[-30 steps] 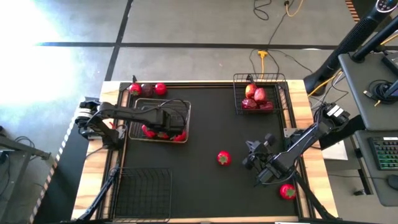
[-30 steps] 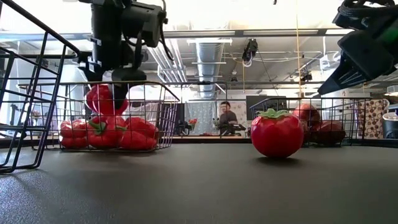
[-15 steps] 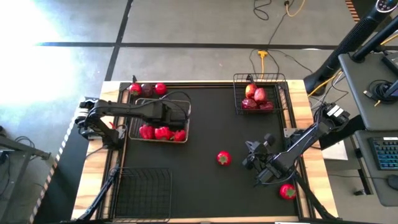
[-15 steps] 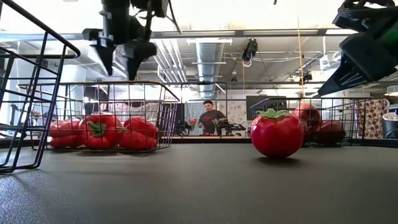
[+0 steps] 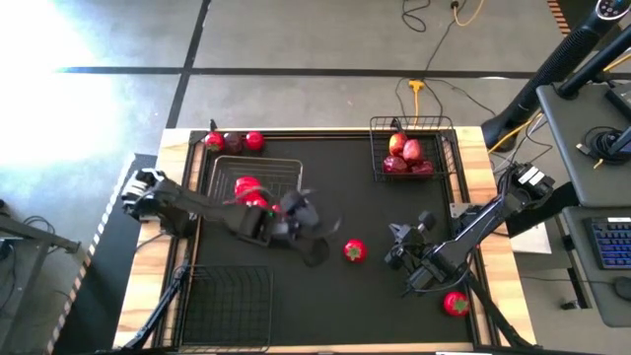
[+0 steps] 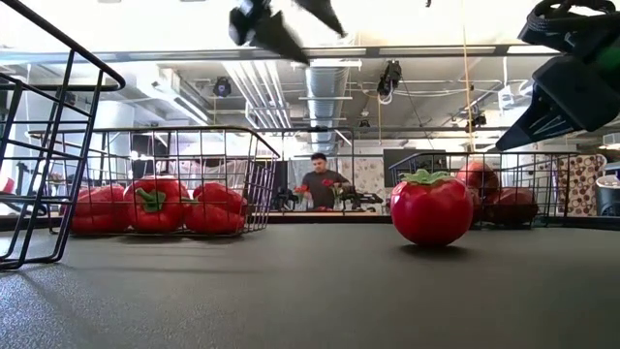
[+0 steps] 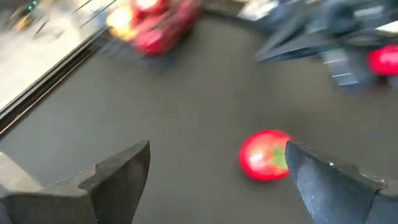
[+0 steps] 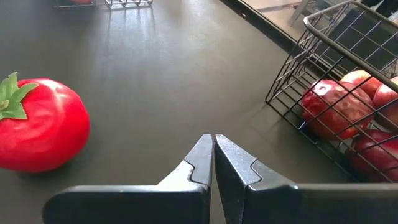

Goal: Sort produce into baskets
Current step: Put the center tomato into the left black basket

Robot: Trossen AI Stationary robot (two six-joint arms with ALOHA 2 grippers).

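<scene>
Roughly midway, judging by how things lie.

Pepper basket [image 5: 258,187], far left of the table [image 5: 335,306]: bell peppers [image 6: 155,206] lying inside, at least three by the low view. Apple basket [image 5: 412,150], far right: several apples [image 5: 405,154] in it. Third basket [image 5: 228,307], near left corner: nothing visible inside.

Loose produce: one tomato [image 5: 354,250] alone at mid-table; a second tomato [image 5: 455,303] at the table's near right edge; three red and maroon pieces [image 5: 234,142] in a row along the far edge behind the pepper basket, kind hard to tell.

Left hand [image 5: 308,229]: spread wide, holding nothing, raised above the table just beside the pepper basket, on the side toward the mid-table tomato, which its wrist view shows between the fingers [image 7: 112,183], farther off.

Right hand [image 8: 213,163]: closed tight, empty, hovering low between the two tomatoes.

Judgement: peppers and apples look largely placed; both tomatoes and the far-edge row remain, likely with the empty basket for tomatoes.
</scene>
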